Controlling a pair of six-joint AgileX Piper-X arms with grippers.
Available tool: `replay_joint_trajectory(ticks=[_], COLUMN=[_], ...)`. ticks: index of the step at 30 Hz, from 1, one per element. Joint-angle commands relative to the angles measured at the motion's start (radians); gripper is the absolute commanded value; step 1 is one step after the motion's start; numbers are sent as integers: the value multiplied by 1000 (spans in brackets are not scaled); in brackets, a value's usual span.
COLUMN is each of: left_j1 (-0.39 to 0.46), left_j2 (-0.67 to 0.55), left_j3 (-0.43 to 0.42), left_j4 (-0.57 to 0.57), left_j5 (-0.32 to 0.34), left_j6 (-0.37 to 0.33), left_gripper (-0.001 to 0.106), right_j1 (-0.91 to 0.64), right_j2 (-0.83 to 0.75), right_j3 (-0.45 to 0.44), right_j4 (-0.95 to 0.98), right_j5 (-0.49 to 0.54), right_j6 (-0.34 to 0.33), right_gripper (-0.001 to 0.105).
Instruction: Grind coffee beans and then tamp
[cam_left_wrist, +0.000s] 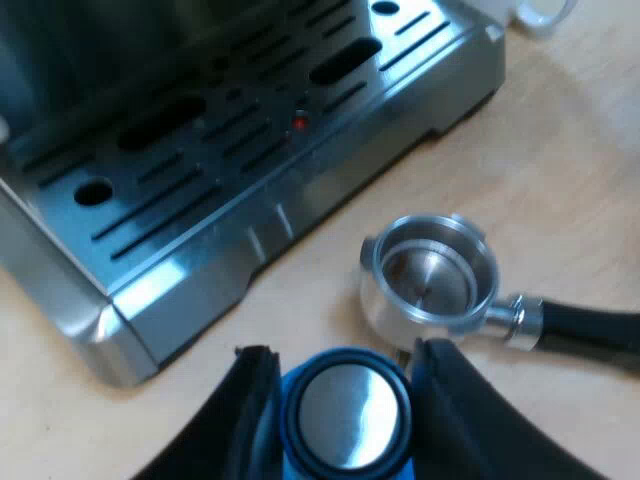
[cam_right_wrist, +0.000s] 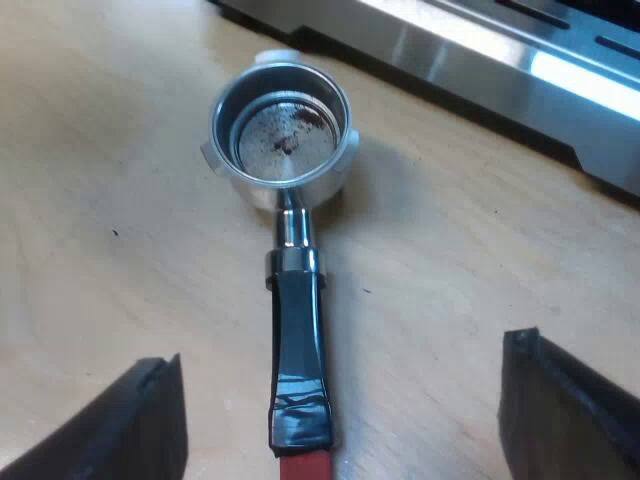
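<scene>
Nearby, machine and mug — left hand tight on blue tamper, right hand wide over holder.

The round blue tamper is cut off by the edge, its sides hidden by the left pincer. The red handle end of the metal holder, at six o'clock from its basket, is cropped. The white mug is mostly cropped.

Blue tamper, silver holder, black handle ending red.
</scene>
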Motion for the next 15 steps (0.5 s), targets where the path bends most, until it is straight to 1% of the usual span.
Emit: replay_joint_trajectory(ticks=[1, 5, 7, 8, 10, 11, 13, 15], left_j1=[-2, -2, -2, -2, -2, -2, -5, -17], left_j2=[-8, -8, -8, -8, -8, -8, -8, -8], left_j3=[-40, -104, -143, -154, -194, -202, -223, -232], left_j4=[40, 114, 152, 161, 172, 172, 172, 172], left_j5=[6, 24, 27, 27, 33, 40, 76, 88], left_j6=[5, 5, 5, 5, 5, 5, 5, 5], left_gripper=[6, 6, 6, 6, 6, 6, 6, 6], right_j1=[-5, -5, -5, -5, -5, -5, -5, -5], right_j2=[-48, -87, -110, -111, -114, -114, -106, -101], right_j3=[18, 44, 64, 66, 78, 82, 89, 88], right_j4=[-15, -30, -77, -81, -121, -141, -165, -168], right_j5=[-2, -2, -2, -2, -2, -2, -2, -2], right_j6=[-8, -31, -71, -81, -125, -146, -192, -212], right_gripper=[66, 66, 66, 66, 66, 66, 66, 66])
